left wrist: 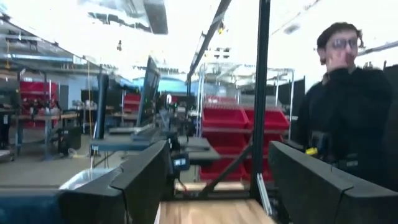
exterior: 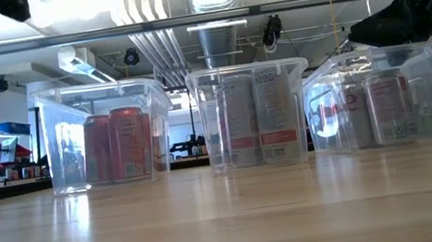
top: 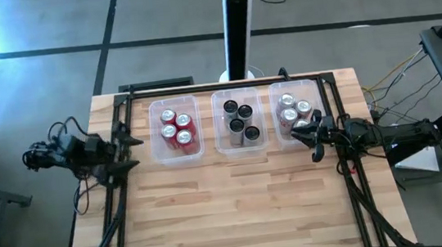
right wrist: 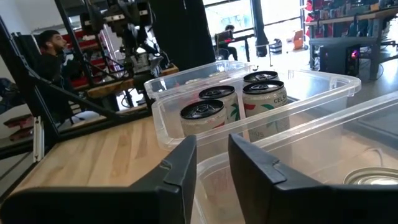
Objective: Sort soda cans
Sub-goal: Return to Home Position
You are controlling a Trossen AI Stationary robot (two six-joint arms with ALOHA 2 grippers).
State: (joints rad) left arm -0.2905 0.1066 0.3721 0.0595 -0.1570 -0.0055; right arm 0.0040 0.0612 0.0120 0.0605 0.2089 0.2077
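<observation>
Three clear tubs stand in a row at the table's far side. The left tub (top: 158,151) holds red soda cans (top: 177,130), the middle tub (top: 221,144) holds dark and grey cans (top: 240,121), and the right tub (top: 280,134) holds silver cans (top: 292,109). All the cans stand upright on the tub floors. My right gripper (top: 313,138) hovers over the right tub's near right corner. It is open by a narrow gap (right wrist: 212,155) with nothing between the fingers, and in the low view it is above the rim (exterior: 391,23). My left gripper (top: 129,145) waits open at the table's left edge, beside the left tub.
A black column (top: 239,23) stands behind the table's far edge. Black frame rails (top: 115,209) run along both sides. The near half of the wooden table (top: 239,212) is bare. A person (left wrist: 351,93) stands beyond the table, and another person (right wrist: 50,56) is farther off.
</observation>
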